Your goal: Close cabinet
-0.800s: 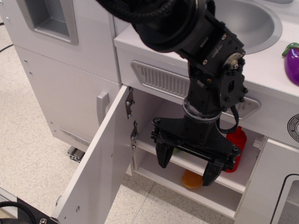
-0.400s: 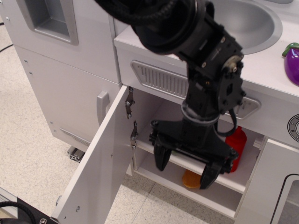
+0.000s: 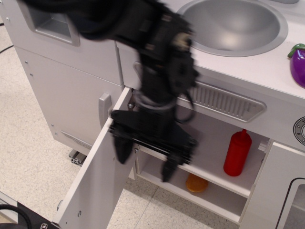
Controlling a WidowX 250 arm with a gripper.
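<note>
The white cabinet (image 3: 215, 145) under the sink counter stands open, with one shelf inside. Its flat white door (image 3: 95, 181) is swung out toward the lower left, and the grey handle (image 3: 103, 108) shows behind its top edge. My black gripper (image 3: 145, 163) is blurred by motion. It hangs in front of the cabinet's left side, right at the door's hinged inner edge, hiding the hinges. Its two fingers point down and stand apart, empty. I cannot tell if a finger touches the door.
A red bottle (image 3: 237, 153) stands on the shelf, and an orange object (image 3: 196, 183) lies below it. A sink (image 3: 233, 25) and a purple eggplant (image 3: 299, 64) are on the counter. Another door with a black-outlined window (image 3: 281, 191) is shut at right.
My gripper has swept fast to the left, from in front of the red bottle to the hinged edge of the door. The door itself has not visibly moved.
</note>
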